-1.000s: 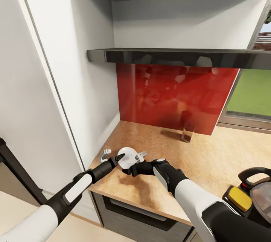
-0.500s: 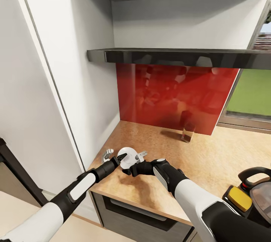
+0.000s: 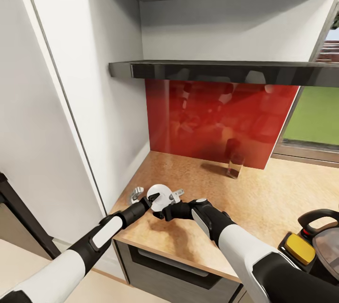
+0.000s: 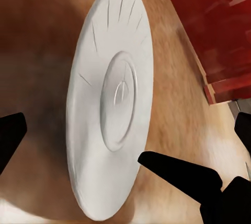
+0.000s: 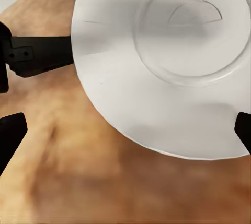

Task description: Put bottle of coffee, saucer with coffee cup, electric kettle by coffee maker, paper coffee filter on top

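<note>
Saucer (image 3: 159, 195) tilted on edge above near-left corner of countertop (image 3: 263, 204), between both grippers. Left gripper (image 3: 147, 200) pinching saucer rim. Right gripper (image 3: 162, 208) spread at saucer's lower edge. Small glass (image 3: 234, 166) far, by red backsplash (image 3: 212, 124).

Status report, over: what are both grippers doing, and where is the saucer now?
Left gripper and right gripper both at the saucer, grip state unclear. Saucer tilted above the countertop, near its left front corner. Glass stands apart by the backsplash.
</note>
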Tool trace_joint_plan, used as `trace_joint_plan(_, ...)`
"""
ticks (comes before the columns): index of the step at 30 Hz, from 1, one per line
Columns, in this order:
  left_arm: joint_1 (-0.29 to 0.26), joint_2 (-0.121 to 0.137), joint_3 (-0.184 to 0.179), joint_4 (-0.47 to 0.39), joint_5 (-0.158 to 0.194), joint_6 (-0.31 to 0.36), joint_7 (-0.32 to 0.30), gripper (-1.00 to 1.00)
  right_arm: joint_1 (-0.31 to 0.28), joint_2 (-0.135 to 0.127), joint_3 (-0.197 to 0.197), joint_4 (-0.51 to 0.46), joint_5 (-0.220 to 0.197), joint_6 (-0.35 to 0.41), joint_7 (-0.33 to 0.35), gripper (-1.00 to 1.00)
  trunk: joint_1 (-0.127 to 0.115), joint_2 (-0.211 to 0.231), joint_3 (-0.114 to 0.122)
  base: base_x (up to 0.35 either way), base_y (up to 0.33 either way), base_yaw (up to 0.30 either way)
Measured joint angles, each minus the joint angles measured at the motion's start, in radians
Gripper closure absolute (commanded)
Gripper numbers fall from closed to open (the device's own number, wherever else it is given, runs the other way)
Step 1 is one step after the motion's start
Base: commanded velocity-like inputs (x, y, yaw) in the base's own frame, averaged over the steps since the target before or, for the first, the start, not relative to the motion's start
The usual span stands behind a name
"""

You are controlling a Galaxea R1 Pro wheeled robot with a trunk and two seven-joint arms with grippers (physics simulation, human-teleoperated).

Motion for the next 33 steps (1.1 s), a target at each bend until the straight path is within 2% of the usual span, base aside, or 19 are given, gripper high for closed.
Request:
trace_joint_plan(13,-0.012,-0.002,0.001,0.009,-0.001,0.001,0.000,-1.00,0.001,0.000,-0.001,-0.003,-0.002,0.001,-0.001,-1.00,0.000,0.000,0.000,0.000,0.000,0.000)
trace_joint_plan(14,-0.016,-0.003,0.001,0.015,-0.001,0.002,0.000,1.00,0.001,0.000,-0.001,-0.003,-0.001,0.001,-0.001,-1.00,0.000,0.000,0.000,0.000,0.000,0.000)
trace_joint_plan(33,-0.022,-0.001,0.001,0.023,0.002,0.002,0.001,1.00,0.001,0.000,-0.001,-0.010,0.005,-0.002,-0.002,-1.00,0.000,0.000,0.000,0.000,0.000,0.000)
